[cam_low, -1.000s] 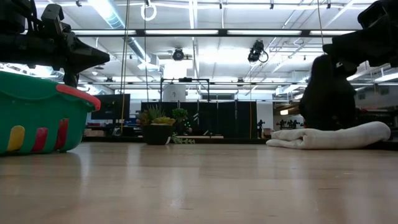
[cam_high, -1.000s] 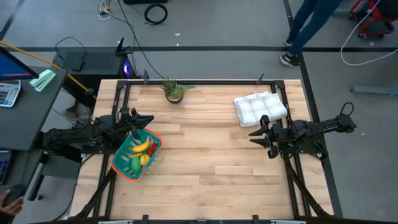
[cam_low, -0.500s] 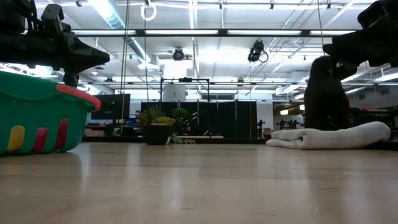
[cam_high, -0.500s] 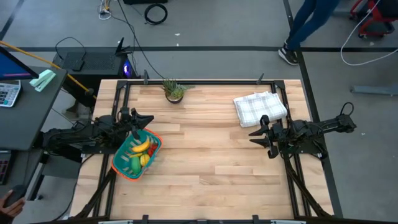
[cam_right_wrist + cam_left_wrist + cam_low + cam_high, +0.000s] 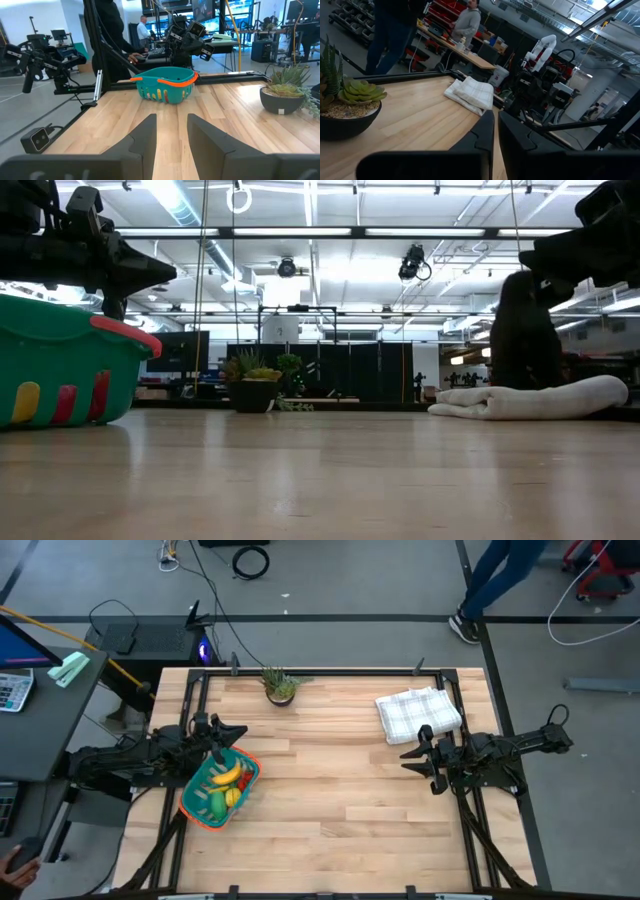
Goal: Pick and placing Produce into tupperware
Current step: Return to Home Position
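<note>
The teal tupperware basket (image 5: 195,802) with an orange rim stands on the table near its left edge. It also shows in the low view (image 5: 60,365) and in the right wrist view (image 5: 165,85). Inside it lies the produce: a yellow banana (image 5: 226,776), a green piece (image 5: 214,806), a yellow lemon (image 5: 233,797) and a small red piece (image 5: 243,783). My left gripper (image 5: 243,730) hangs level above the basket's far rim, shut and holding nothing (image 5: 496,125). My right gripper (image 5: 405,760) waits at the table's right side, open and holding nothing (image 5: 171,127).
A spiky potted plant (image 5: 281,686) stands at the far edge. A white checked folded cloth (image 5: 418,712) lies at the far right, close to my right arm. Bare wood (image 5: 340,780) lies between the arms. A person (image 5: 495,580) walks beyond the far edge.
Both arms have kept still, and the basket and produce lie as before. The person beyond the table's far edge has taken a step.
</note>
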Robot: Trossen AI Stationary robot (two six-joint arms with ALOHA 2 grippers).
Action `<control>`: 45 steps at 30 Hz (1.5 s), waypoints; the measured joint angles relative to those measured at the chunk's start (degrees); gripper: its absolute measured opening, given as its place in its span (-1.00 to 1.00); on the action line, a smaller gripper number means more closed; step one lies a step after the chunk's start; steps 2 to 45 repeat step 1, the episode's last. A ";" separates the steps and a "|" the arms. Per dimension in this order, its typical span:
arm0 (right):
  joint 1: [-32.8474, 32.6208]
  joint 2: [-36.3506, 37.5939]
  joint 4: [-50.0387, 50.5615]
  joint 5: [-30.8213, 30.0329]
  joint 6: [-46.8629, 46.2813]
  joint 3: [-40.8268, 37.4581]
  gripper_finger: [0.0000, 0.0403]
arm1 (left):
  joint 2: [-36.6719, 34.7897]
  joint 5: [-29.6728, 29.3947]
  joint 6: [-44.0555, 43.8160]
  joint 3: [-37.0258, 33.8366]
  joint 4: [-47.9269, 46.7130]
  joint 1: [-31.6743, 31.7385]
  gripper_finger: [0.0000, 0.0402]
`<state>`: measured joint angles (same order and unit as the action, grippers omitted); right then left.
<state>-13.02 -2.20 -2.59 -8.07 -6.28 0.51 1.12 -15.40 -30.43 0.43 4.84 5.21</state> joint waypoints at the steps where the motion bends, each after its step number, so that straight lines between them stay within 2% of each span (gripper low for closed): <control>1: 0.00 -0.01 0.01 0.01 0.00 0.00 -0.42 | 0.01 0.00 -0.01 0.00 0.00 0.00 -0.85; 45: 0.00 -0.01 0.01 0.01 0.00 0.00 -0.42 | 0.01 0.00 -0.01 0.00 0.00 0.00 -0.85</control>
